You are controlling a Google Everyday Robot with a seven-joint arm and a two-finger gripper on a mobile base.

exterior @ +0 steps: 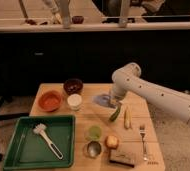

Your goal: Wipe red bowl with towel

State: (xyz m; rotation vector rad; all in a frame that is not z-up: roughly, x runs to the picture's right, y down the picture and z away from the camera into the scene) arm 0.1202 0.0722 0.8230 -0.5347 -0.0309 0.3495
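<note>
- Red bowl point(50, 100): sits on table point(138, 107), untouched.
- Towel point(102, 100): well right of red bowl, held above table.
- Hand point(113, 97): right of red bowl, clamped on towel.

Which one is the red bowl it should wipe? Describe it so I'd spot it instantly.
Find the big green tray on the wooden table; the red bowl sits just behind its far edge, across the table from the robot's hand, which grips the towel. It is wide, shallow and orange-red, unlike the deeper dark bowl and small white cup beside it.
</note>
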